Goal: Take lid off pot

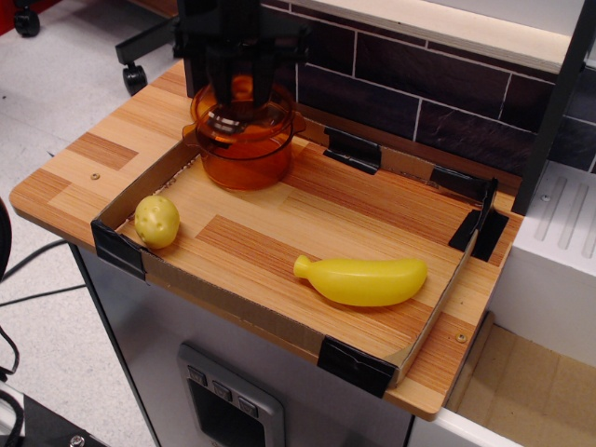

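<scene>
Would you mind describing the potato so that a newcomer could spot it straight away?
Find the shallow cardboard-walled tray on the wooden table, then go to its near-left corner. The potato lies there alone, a small, knobbly, pale yellow ball, rounder and much shorter than the smooth banana.

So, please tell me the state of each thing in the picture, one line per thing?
lid: gripped at its knob, raised just above the pot's rim, tilted a little.
pot: upright, at the back left of the tray, now uncovered.
gripper: jaws shut on the lid.
potato: lying at the tray's front left corner, untouched.
banana: lying on its side near the tray's front right.
tray: flat on the table.
</scene>
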Tool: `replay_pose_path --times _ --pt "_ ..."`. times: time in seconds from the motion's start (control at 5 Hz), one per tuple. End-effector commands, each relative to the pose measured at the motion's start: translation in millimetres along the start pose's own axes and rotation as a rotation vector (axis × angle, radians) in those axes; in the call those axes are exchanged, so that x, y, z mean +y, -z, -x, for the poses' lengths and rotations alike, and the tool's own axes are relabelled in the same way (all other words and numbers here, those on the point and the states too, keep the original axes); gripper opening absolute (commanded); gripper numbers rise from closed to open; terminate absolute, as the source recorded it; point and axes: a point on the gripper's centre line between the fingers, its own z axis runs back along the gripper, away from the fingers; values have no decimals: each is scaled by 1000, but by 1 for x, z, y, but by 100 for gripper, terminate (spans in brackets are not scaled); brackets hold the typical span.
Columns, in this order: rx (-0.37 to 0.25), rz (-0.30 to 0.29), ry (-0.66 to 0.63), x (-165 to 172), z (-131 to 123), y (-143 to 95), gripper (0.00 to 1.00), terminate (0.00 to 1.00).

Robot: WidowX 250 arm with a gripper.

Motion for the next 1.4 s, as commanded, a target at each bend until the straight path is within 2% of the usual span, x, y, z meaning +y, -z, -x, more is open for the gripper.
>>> replay_pose_path --times 0.0,0.2,0.4,0.6,1.0,1.2 --pt "-55 45 -2 -23 6 -41 0 0" --pt "-11 65 31 -43 24 -38 0 0" --pt "25 56 41 -64 38 -27 0 0" --pt "28 40 83 -79 53 -12 0 0" --pt "12 11 102 -80 59 22 0 0" --pt "47 2 95 -82 57 26 100 0"
